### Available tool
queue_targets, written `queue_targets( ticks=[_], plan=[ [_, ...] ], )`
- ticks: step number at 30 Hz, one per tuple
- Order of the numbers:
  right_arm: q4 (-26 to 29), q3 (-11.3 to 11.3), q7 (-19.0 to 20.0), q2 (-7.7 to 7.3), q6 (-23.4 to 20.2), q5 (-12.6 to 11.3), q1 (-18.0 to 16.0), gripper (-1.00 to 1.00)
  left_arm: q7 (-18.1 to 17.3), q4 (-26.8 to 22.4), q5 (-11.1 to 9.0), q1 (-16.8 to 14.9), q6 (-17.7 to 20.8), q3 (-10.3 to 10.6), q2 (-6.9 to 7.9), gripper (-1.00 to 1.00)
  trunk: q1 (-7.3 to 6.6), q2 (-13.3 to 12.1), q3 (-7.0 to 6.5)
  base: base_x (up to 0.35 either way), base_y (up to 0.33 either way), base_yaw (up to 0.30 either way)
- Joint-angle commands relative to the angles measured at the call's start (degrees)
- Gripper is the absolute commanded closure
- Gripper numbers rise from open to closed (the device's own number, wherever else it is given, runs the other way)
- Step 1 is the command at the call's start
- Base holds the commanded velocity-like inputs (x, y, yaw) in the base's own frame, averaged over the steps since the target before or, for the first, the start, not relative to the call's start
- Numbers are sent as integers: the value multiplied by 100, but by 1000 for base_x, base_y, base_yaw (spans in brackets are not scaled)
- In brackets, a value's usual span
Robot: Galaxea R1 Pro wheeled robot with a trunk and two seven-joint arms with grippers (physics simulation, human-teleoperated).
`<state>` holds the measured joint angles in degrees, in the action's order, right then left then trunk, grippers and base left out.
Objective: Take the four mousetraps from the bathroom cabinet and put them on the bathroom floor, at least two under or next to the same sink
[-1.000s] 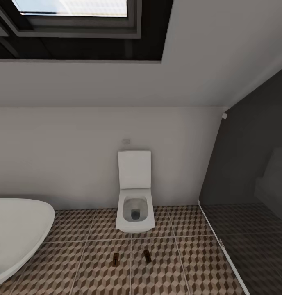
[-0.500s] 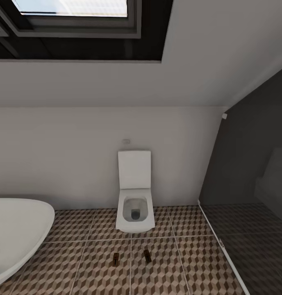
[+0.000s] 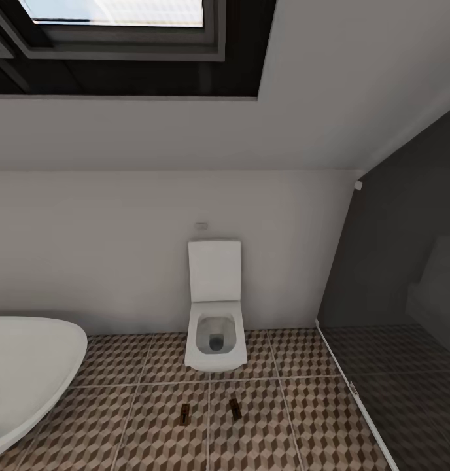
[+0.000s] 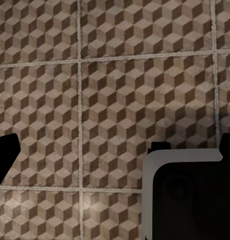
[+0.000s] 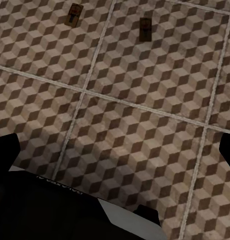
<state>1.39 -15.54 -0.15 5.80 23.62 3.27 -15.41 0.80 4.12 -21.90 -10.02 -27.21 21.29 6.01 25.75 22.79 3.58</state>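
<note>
The room was a bathroom with a white wall (image 3: pixel 120 248) and a dark window (image 3: pixel 120 46) high up. The floor (image 3: pixel 303 425) had big square tiles with a brown and beige cube print and pale lines between them. A white square toilet (image 3: pixel 215 327) stood against the wall in the middle, with its lid up. The round edge of a white tub (image 3: pixel 25 373) sat at the left. A dark glass wall (image 3: pixel 395 307) closed off the right side.

Two traps lay flat on the floor in front of the toilet. One trap (image 3: pixel 184 413) was on the tile to the left of a pale line, and the other trap (image 3: pixel 235 408) was on the tile to its right. They were near each other but not touching. Nothing lay between them and the toilet.

From the right wrist camera, both traps (image 5: pixel 74 14) (image 5: pixel 145 28) showed far off on the tiles, each on its own tile.

The left wrist camera looked down at bare tiles (image 4: pixel 115 90). Only dark tips showed at the picture edges in both wrist views, far apart with only floor between them, so both pincers were wide open and held nothing.
</note>
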Motion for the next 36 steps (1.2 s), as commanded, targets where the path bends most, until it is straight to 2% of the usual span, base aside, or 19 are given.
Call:
queue_targets(
  ticks=[1, 36],
  plan=[
    [-7, 16, -2, 1, 19, 33, -6, -100, 8, 19, -24, -9, -31, 49, -3, -100, 3, 13, 13, 0, 0, 0],
    [-7, 16, 1, 1, 20, 33, -6, -100, 8, 19, -24, -9, -35, 47, -3, -100, 3, 13, 13, 0, 0, 0]
  ],
)
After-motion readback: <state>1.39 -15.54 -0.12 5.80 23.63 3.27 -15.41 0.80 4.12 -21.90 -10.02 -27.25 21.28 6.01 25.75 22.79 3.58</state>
